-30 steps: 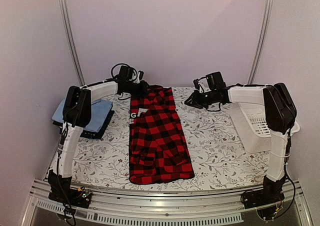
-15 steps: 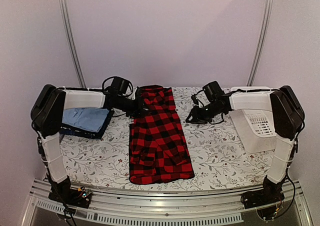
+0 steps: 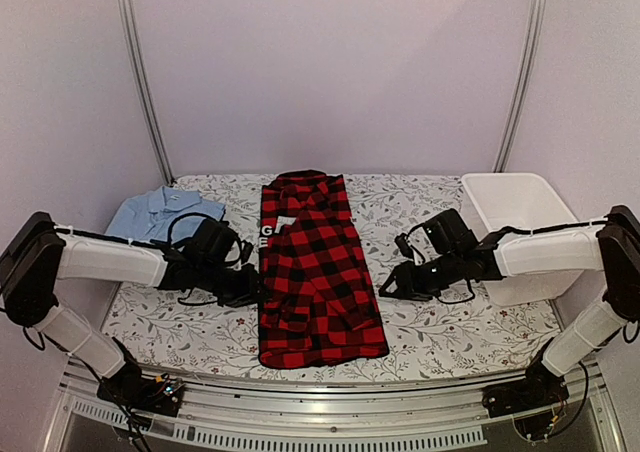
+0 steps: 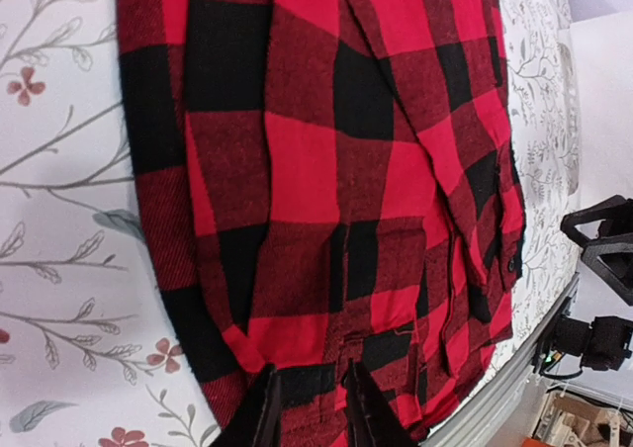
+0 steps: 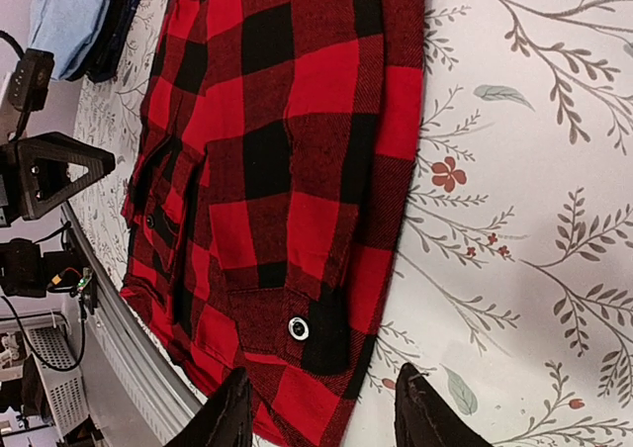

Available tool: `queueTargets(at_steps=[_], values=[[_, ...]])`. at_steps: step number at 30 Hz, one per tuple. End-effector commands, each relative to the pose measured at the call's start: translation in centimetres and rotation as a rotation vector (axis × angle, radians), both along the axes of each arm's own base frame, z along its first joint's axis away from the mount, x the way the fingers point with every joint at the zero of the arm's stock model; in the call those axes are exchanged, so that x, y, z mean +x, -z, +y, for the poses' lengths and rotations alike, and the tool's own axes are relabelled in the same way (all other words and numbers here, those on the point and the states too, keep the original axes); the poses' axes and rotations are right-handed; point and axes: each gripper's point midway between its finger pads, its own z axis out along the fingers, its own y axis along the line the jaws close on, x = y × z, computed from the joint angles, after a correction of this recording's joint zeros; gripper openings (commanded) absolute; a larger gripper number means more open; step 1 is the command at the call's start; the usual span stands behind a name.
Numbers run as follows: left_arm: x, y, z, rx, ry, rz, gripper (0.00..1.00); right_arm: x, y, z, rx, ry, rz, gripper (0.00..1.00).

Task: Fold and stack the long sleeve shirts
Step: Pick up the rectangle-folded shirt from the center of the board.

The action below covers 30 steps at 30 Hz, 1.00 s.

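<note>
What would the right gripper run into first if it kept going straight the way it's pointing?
Probably the flannel shirt, at its lower right edge near the button; the right gripper aims there. Depth is unclear, so the tablecloth could come first.

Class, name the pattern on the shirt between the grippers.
Red-and-black checks on the shirt; clearest from left wrist.

White lettering (image 3: 266, 236) on the flannel shirt (image 3: 318, 272) is partly hidden.

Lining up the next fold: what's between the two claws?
The checked flannel shirt lies flat between the left claw and right claw; the top view shows it.
</note>
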Motion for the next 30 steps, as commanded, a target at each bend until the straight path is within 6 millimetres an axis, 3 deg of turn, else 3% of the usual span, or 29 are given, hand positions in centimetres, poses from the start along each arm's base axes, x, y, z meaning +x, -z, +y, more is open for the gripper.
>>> queueTargets(at_steps=[1,6,16,23,30], values=[[-0.6,-0.4,0.2,-0.027,-0.035,-0.007,0.23,-0.3,-0.8,0.4,0.085,0.019,-0.001,0.48],[-1.6,0.5,0.7,-0.013,-0.031,0.028,0.24,-1.8,0.2,0.5,0.109,0.006,0.044,0.49],[-2.9,2.3,1.1,-0.018,-0.017,0.062,0.35,-1.7,2.2,1.1,0.104,0.021,0.071,0.5],[-3.1,3.0,0.8,-0.042,-0.017,0.078,0.35,-1.5,3.5,1.4,0.099,0.018,0.087,0.5],[-4.6,4.6,1.0,-0.057,-0.017,0.145,0.3,-2.0,4.9,1.8,0.089,0.016,0.119,0.48]])
